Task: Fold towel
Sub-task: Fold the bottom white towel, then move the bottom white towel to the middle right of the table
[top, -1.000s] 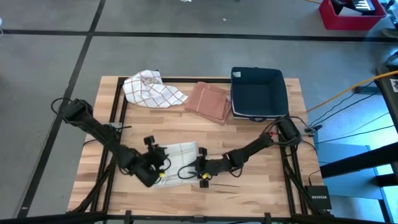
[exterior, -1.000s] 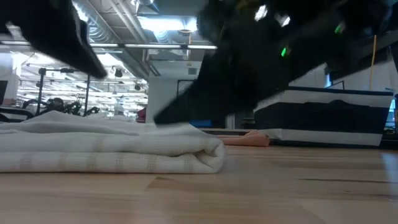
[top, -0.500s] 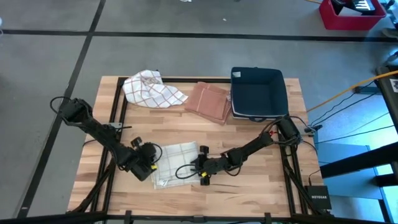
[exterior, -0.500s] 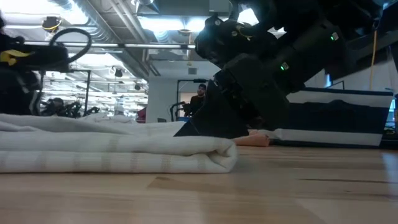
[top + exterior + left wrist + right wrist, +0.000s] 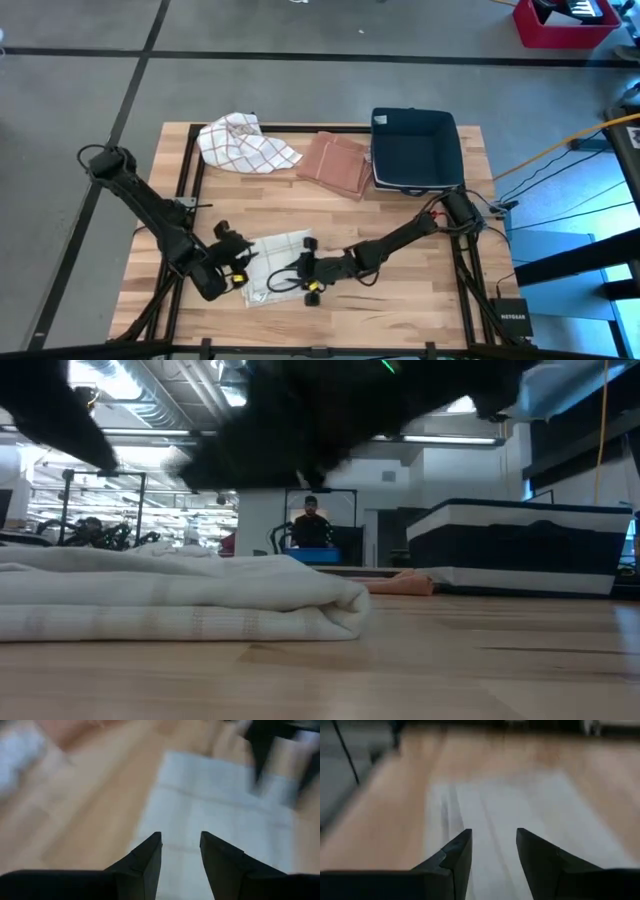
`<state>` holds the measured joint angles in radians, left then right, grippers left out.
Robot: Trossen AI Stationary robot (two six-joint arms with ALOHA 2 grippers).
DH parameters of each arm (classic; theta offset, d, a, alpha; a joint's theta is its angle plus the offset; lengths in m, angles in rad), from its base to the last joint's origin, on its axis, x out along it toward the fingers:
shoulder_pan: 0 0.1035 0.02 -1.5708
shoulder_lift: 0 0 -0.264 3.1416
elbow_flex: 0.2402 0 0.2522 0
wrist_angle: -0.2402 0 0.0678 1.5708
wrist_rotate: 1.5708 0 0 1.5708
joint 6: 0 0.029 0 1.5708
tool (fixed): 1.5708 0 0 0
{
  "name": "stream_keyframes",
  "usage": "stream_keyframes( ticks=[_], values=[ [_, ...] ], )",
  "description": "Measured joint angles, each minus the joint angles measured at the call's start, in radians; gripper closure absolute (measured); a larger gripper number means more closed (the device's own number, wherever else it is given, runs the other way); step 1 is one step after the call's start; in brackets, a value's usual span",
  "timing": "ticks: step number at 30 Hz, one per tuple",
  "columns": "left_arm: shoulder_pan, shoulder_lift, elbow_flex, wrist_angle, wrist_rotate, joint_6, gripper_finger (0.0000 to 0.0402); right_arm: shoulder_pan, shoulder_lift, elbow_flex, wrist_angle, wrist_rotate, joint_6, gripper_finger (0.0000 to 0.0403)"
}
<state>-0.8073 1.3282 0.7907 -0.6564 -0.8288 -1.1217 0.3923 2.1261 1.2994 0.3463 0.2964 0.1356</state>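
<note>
Near the frame's lower centre, both spread, empty end effectors, left (image 5: 238,270) and right (image 5: 306,279), have backed off the folded white towel (image 5: 277,262), suggesting another fold is finished.

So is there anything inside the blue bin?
No, the high view shows the dark blue bin with only its bare bottom.

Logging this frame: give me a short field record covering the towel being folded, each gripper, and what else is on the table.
towel in work: white checked towel, folded, flat near the table's middle
left gripper: at the towel's left edge, fingers apart, holding nothing
right gripper: at the towel's right edge, fingers apart, holding nothing
other cloths: crumpled red-checked towel; folded pink cloth
container: dark blue bin, back right
</note>
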Motion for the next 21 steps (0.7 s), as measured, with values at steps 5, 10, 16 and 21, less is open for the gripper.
stream_keyframes(
  ticks=[5, 10, 16, 21],
  values=[
    [0.012, 0.045, -0.048, 0.048, -0.142, -0.008, 0.0272, -0.019, 0.108, 0.080, 0.053, 0.017, 0.012, 0.0244],
    [0.010, 0.073, -0.065, 0.045, -0.139, -0.057, 0.0272, -0.030, 0.139, 0.113, -0.113, -0.085, 0.010, 0.0244],
    [-0.007, 0.090, -0.065, 0.046, -0.126, -0.049, 0.0272, -0.013, 0.030, 0.118, -0.535, -0.132, -0.133, 0.0244],
    [-0.010, 0.089, -0.065, 0.048, -0.122, -0.049, 0.0272, -0.003, -0.093, 0.115, -1.037, -0.090, -0.285, 0.0244]
  ],
)
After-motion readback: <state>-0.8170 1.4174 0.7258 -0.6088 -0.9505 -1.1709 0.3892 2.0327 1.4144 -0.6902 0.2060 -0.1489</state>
